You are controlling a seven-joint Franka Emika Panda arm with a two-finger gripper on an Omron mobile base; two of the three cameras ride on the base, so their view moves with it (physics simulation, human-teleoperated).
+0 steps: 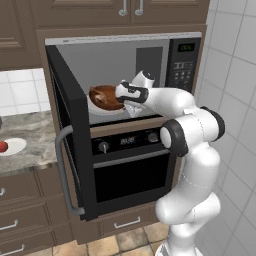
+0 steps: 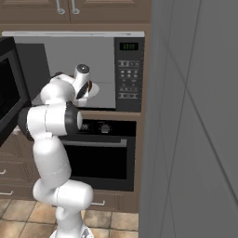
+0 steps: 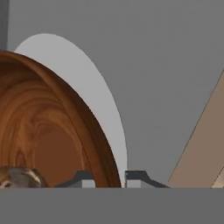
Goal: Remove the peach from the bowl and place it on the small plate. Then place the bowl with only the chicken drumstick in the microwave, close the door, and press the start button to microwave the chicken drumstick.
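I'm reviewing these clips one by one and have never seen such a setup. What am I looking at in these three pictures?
A white robot arm works in a simulated kitchen. Two pictures come from cameras behind it, left and right; the third looks along its hand. The arm reaches into the open microwave, whose door swings out to the left. Its pincer is shut on the rim of the brown bowl, which sits over the white turntable. The chicken drumstick lies in the bowl. On the counter at left, the peach rests on the small plate.
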